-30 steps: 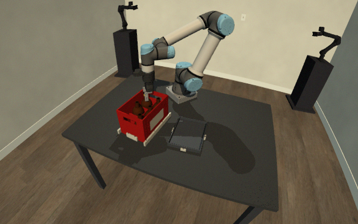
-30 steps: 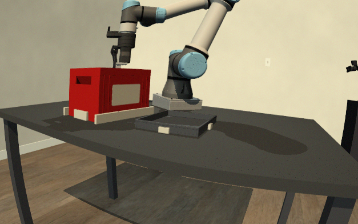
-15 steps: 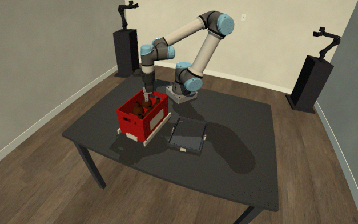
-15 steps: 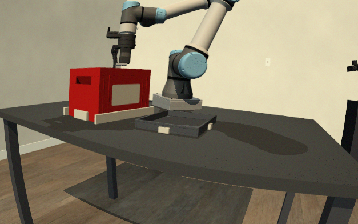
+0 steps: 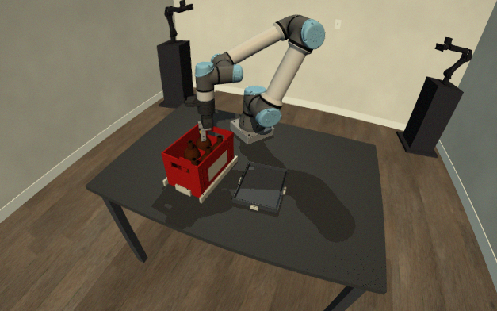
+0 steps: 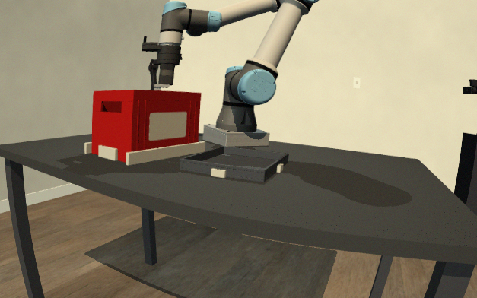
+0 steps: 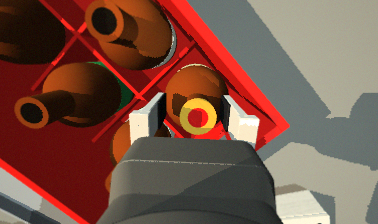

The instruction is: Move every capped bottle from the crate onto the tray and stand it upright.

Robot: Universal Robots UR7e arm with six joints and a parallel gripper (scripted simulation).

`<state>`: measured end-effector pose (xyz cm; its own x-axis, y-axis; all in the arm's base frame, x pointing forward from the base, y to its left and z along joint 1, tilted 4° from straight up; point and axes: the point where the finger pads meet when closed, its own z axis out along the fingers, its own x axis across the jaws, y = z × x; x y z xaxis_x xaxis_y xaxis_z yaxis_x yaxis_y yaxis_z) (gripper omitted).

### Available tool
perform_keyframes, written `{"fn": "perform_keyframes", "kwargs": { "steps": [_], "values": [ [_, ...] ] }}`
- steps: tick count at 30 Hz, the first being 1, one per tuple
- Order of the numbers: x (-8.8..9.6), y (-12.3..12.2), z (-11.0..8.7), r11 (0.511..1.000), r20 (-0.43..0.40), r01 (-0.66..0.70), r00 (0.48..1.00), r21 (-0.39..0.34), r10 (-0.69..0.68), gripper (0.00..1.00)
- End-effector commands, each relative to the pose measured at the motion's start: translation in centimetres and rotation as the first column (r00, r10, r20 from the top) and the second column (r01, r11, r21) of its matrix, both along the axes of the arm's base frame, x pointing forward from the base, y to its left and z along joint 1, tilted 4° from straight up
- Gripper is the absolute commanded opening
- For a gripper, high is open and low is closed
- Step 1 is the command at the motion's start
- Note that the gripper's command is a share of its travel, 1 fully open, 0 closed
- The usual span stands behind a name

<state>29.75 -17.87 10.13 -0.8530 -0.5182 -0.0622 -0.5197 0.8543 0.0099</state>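
Gripper (image 5: 203,136) (image 7: 193,105) stands wide around the neck of the capped bottle (image 7: 197,116) in a corner cell of the crate (image 5: 184,176) (image 6: 112,127) (image 7: 278,125), apparently at pre-grasp. Next: close squarely, then lift vertically, clearing the rim, toward the tray (image 5: 255,205) (image 6: 240,174).

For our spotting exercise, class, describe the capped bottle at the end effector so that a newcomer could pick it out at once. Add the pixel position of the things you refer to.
Find the tall red crate (image 5: 182,174) (image 6: 112,127) (image 7: 279,118) on the dark table. In its corner, between the open fingers of the end effector (image 7: 195,117), stands a brown bottle (image 7: 195,85). Its top shows a yellow ring around a red centre, while the bottles beside it with visible mouths show dark, open holes.
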Motion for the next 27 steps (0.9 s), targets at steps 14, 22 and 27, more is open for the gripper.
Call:
{"fn": "perform_keyframes", "kwargs": {
  "steps": [14, 22, 27],
  "values": [
    [-0.06, 0.21, -0.44, 1.0, -0.002, 0.0, 1.0, 0.004, 0.0, 1.0],
    [-0.09, 0.33, -0.65, 1.0, -0.003, -0.001, 1.0, 0.007, 0.001, 1.0],
    [-0.02, 0.06, -0.26, 1.0, 0.0, 0.0, 1.0, 0.0, 0.0, 0.0]
  ]
}}
